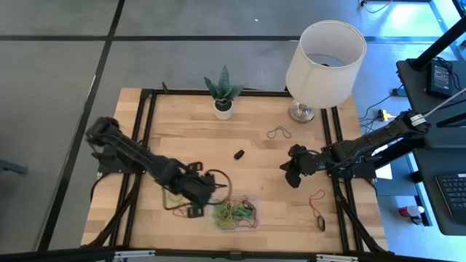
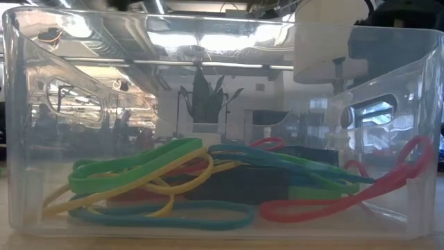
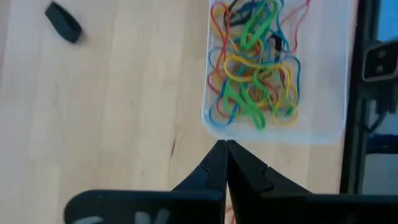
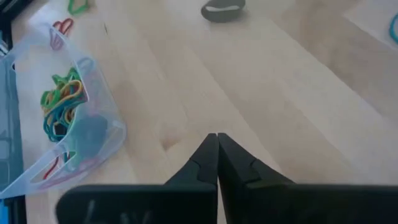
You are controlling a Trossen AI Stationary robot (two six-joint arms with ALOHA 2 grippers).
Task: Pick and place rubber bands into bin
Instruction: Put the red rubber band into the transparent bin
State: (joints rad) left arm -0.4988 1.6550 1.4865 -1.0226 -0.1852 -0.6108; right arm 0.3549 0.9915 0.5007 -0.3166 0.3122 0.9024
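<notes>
Left fingers (image 3: 225, 147) pressed tight together, tips touching, nothing pinched between them. Just ahead of those tips, the bin (image 3: 336, 118), a clear little tray sitting on the wooden surface (image 3: 124, 106). Inside the bin, a messy heap of rubber bands (image 3: 255, 68) in green, yellow, red, blue and orange. Off to one side of the left fingers, well apart from the bin, a small black chunky piece (image 3: 63, 22) lying on the wood.

Right fingers (image 4: 217, 138) also pressed together, holding nothing. Not far from the bin, right of the middle of the surface in the high view. Bare wood right in front of those tips. Out past the right fingers, toward the lamp, a thin grey band (image 1: 279, 133) lying loose. Behind the right fingers, close to the surface's near edge, a thin red band (image 1: 317, 197) with a dark band (image 1: 320, 221) beside it, both still outside the bin.

Behind the left fingers, a few more loose bands (image 1: 173, 198) on the wood under the arm.

At the back of the surface, a small plant in a white pot (image 1: 223, 109) and a lamp with a white shade (image 1: 325, 54).
</notes>
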